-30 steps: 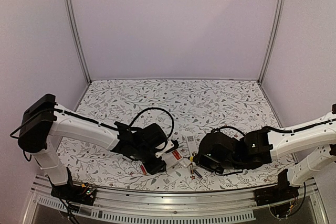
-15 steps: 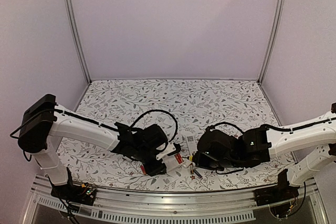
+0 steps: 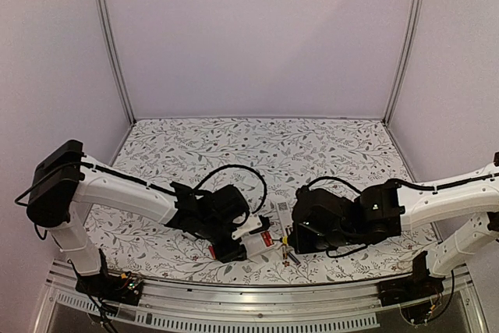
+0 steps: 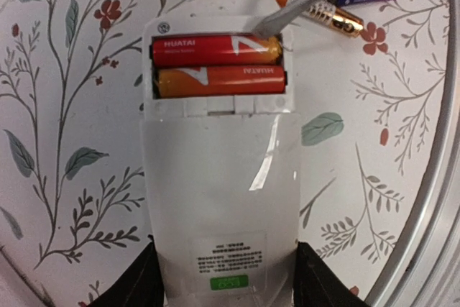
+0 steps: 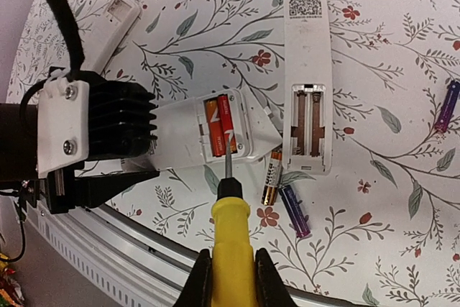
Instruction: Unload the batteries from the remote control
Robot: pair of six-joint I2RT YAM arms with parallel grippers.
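Two red batteries (image 4: 215, 80) in remote (image 4: 219, 177), left tool (image 4: 224, 282) pinching remote, right tool (image 5: 228, 278) pinching screwdriver (image 5: 230, 228)

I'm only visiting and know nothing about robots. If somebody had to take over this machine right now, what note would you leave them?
Left gripper: shut on the white remote, which lies back up with its cover off.
Right gripper: shut on the yellow-handled screwdriver, tip at the end of one of the two red batteries in that remote.
Done: the second remote lies beside it with an empty compartment; loose batteries lie nearby.
Left: pry out both red batteries.
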